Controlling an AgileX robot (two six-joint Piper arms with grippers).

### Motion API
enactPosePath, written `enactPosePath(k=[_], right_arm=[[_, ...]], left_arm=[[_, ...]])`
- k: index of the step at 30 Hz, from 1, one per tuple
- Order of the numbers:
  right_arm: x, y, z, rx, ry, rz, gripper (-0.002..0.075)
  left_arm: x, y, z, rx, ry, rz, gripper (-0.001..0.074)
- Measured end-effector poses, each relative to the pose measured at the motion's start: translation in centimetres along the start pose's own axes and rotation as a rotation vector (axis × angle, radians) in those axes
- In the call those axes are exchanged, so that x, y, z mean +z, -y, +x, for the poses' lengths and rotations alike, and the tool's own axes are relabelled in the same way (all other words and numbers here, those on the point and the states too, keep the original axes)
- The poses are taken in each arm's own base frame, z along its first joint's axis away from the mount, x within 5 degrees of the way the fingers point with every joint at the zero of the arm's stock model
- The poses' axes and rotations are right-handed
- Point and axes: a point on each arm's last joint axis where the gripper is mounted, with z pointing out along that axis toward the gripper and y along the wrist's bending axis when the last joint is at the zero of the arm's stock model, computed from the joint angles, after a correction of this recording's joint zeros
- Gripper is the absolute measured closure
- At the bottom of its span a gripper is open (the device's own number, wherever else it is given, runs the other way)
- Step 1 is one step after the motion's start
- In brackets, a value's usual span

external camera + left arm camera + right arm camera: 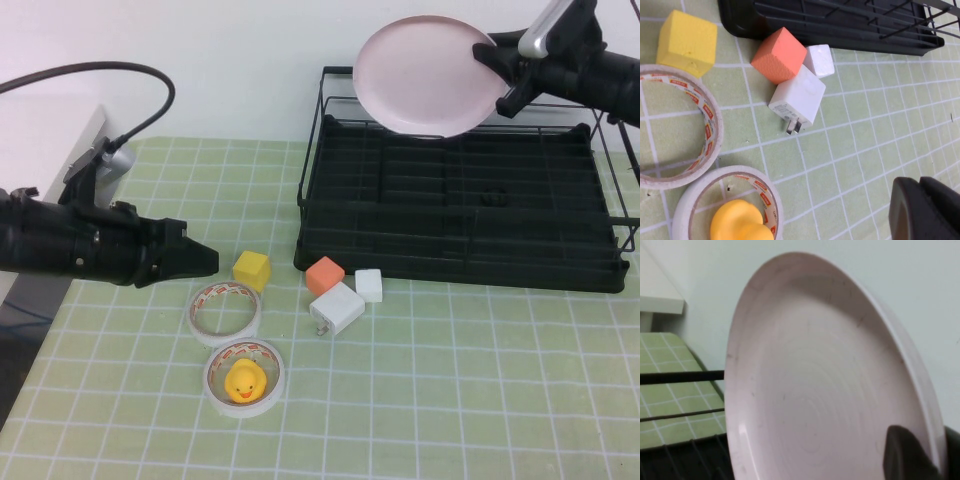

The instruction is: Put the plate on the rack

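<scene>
White wall behind, green-grid bench (420, 400). Right tool (497, 62) is pinching the plate (425, 75) by its 3 o'clock rim, holding it tilted above the rack (455, 205)'s back edge. Plate looks rigid, smooth, breakable; rim grip could slip. Left tool (205, 261) is hovering closed and empty near 9 o'clock.

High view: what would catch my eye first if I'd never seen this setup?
The pale pink plate held up on edge above the back of the black rack, its rim pinched by the right gripper. Next, the yellow duck sitting inside a tape roll near the parked left gripper.
</scene>
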Motion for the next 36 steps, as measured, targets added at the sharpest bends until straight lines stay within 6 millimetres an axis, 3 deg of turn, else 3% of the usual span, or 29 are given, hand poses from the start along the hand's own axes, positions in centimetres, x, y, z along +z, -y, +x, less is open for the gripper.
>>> enactPosePath(k=[10,12,17,21,26,31,36], right_arm=[[0.3,-0.7,1.9,0.028,-0.026,-0.027,0.0629],[0.4,-0.7,1.9,0.038,-0.027,-0.03,0.0576],[0.4,-0.6,1.9,0.11,-0.023,-0.016,0.0325],[0.4,-0.5,1.9,0.141,-0.023,-0.006,0.0257],[-0.3,0.0,0.9,0.144,0.007,-0.022,0.0248],[-3.0,2.3,-2.8,0.16,0.089,-0.037,0.0288],[-7.7,4.9,-7.5,0.256,0.139,-0.094,0.044]], left_arm=[[0.0,0.0,0.0,0.008,-0.001,0.002,0.0735],[0.0,0.0,0.0,0.01,-0.001,0.002,0.0735],[0.0,0.0,0.0,0.01,-0.001,0.002,0.0735],[0.0,0.0,0.0,0.018,-0.002,0.003,0.0735],[0.0,0.0,0.0,0.026,-0.002,0.002,0.0735],[-0.4,0.2,0.0,0.068,-0.001,-0.028,0.0735],[-3.0,1.9,0.0,0.149,0.077,-0.143,0.0735]])
